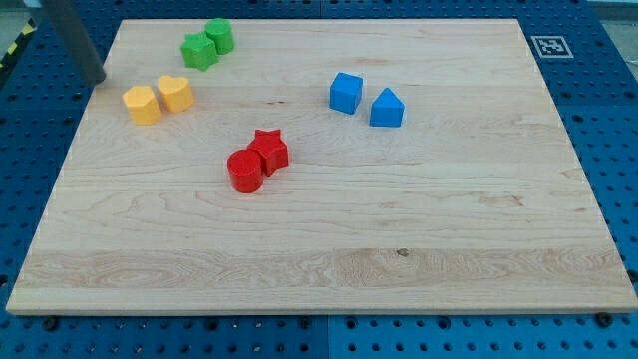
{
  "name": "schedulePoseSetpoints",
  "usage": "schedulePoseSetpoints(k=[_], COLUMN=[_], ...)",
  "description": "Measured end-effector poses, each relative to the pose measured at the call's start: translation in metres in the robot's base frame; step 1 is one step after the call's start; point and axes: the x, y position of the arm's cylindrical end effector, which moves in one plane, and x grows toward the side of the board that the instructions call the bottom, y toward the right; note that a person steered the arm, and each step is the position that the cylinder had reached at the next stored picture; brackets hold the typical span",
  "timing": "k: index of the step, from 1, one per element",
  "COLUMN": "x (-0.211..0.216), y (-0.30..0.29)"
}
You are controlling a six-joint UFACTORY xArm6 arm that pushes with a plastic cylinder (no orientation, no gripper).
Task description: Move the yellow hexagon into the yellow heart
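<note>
The yellow hexagon [142, 105] lies near the board's left edge, toward the view's top. The yellow heart [176, 93] sits just to its right, and the two touch or nearly touch. My tip [99, 79] is at the board's left edge, a short way up and to the left of the yellow hexagon, apart from it. The dark rod slants up to the view's top left corner.
A green star [197, 51] and a second green block [220, 36] sit together above the yellow pair. A red cylinder [244, 172] and a red star [269, 151] touch near the middle. A blue cube [346, 92] and a blue wedge-like block [387, 108] lie to the right. All are on the wooden board [419, 249].
</note>
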Motion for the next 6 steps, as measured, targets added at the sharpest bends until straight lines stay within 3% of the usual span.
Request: schedulePoseSetpoints(k=[1,4,6], x=[0.041,0.041,0.048], y=[0.001,0.077,0.085])
